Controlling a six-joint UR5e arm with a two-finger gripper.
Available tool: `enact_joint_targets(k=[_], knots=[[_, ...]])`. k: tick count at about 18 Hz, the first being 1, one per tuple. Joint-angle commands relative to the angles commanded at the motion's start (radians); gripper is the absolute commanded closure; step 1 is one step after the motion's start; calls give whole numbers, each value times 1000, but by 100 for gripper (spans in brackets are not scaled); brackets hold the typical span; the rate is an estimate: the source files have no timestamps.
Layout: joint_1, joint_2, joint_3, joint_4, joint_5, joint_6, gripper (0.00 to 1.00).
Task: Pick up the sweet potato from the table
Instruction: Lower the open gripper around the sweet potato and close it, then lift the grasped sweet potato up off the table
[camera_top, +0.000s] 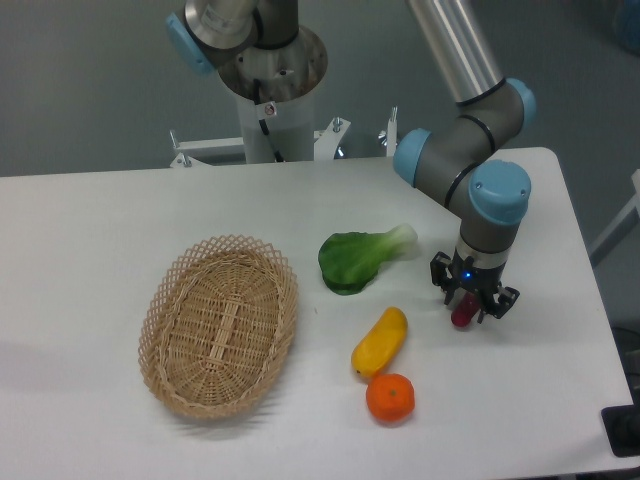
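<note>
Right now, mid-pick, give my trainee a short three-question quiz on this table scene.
1. True or false: the wicker basket holds the orange fruit.
2. Multiple choice: what lies nearest the gripper? A) the green leafy vegetable B) the sweet potato C) the yellow vegetable
3. Fill in: on the table, the orange fruit lies right next to the ____ vegetable.

Key: 1 false, the basket has nothing in it and the fruit is on the table. 2 B, it shows between the jaws. 3 yellow.
</note>
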Motion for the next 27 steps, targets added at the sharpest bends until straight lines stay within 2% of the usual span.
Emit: enact_joint_targets(k=[1, 2, 6, 11, 15, 17, 20, 22, 23, 25, 27], knots=[[0, 0, 2, 0, 0, 0, 61], [0, 0, 5, 0, 0, 5, 67], [0, 2, 14, 2, -2, 23, 79], [0, 0, 87, -6, -14, 25, 81], [-11, 32, 170, -28, -25, 9, 81], [-29, 35, 230, -76, -25, 9, 81], [-47, 55, 355, -225, -25, -5, 81], [-48, 86, 417, -311, -37, -9, 81], [-48, 101, 435, -348, -44, -9, 81], [-48, 121, 462, -380, -41, -15, 81], [-46, 144, 462, -422, -41, -20, 81]])
